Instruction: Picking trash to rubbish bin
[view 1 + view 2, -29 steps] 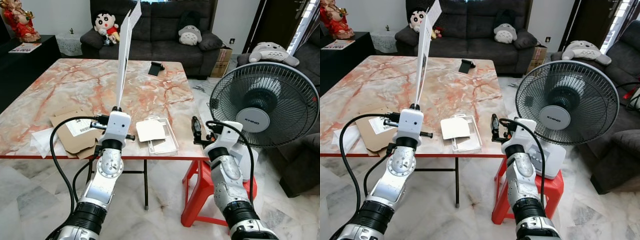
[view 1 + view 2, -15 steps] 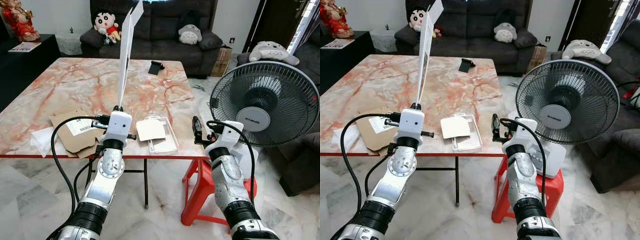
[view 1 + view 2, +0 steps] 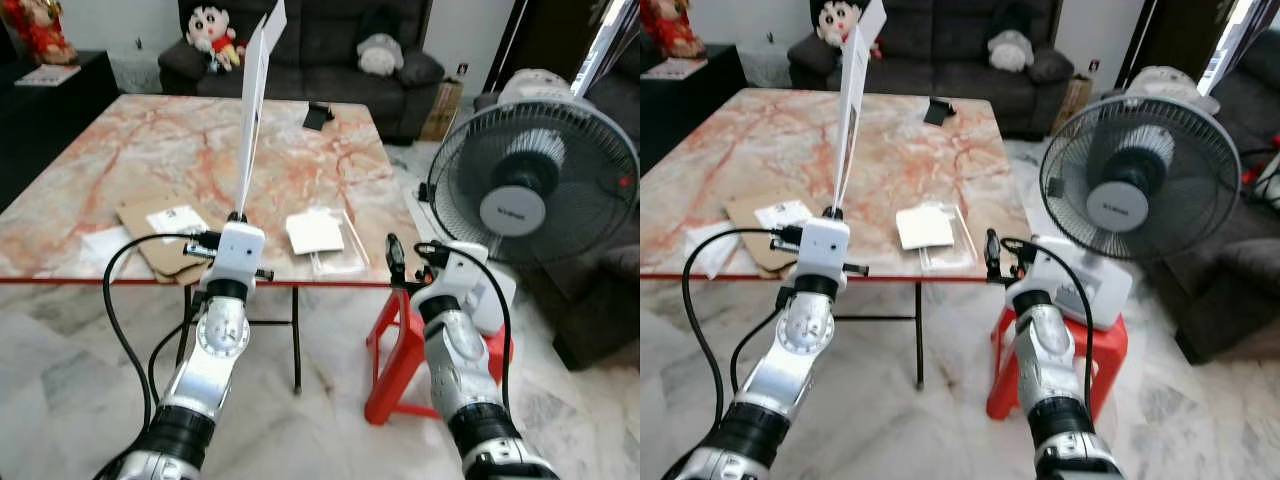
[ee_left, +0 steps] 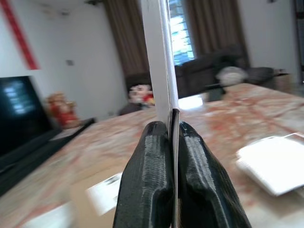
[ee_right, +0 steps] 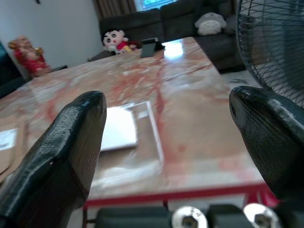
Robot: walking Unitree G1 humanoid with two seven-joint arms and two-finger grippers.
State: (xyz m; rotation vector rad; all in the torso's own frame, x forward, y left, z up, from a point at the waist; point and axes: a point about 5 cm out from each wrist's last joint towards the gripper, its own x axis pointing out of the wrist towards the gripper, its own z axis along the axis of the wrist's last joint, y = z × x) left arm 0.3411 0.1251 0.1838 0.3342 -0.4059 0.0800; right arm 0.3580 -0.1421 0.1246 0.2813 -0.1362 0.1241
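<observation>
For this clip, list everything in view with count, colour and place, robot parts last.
Table: one, red-veined marble top, ahead of the robot.
White sheet: one, upright, pinched in the left gripper.
Cardboard piece: one, brown with a white label, near table edge.
Clear tray: one, with a white card on it, near table edge.
Dark object: one, far side of table; cannot identify.
Fan: one, white, on the stool, right of the table.
Stool: one, red.
Sofas: two, dark grey, holding plush toys.
Left gripper: jaws closed on the sheet.
Right gripper: jaws open, before the table edge.
</observation>
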